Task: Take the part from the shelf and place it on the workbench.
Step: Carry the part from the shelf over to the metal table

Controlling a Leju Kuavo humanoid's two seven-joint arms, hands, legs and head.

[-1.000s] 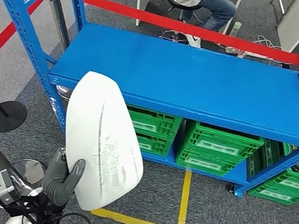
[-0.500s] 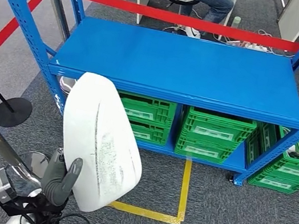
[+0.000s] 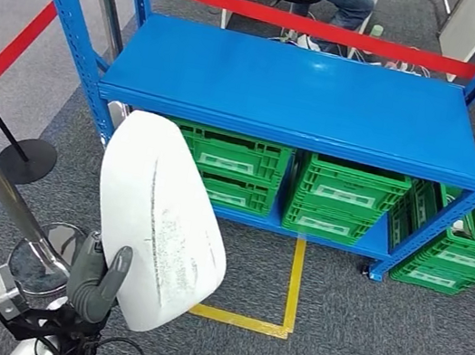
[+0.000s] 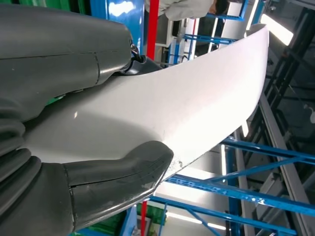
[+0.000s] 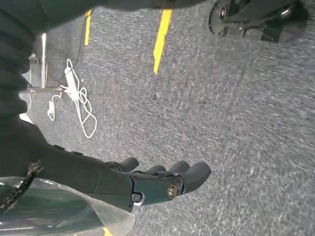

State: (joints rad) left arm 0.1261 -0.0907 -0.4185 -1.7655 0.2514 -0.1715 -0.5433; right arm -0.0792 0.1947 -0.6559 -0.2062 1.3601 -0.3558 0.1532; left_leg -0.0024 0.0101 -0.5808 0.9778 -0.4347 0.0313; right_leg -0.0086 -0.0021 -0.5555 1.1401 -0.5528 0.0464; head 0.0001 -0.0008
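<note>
Left hand (image 3: 96,281): I grip the white part (image 3: 157,223) by its lower edge, thumb across its face.
Part: raised in front of the blue shelf (image 3: 291,90), off its deck.
Right hand (image 5: 163,182): hangs over grey carpet, fingers extended, seemingly empty.

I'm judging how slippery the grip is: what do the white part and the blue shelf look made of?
The large white curved shell part, held by the left hand, looks like moulded plastic, smooth and satin, with grey scuff marks on its face. The blue shelf deck looks like painted sheet metal, with an even sheen and perforated steel uprights. Neither material is certain from looks alone.
</note>
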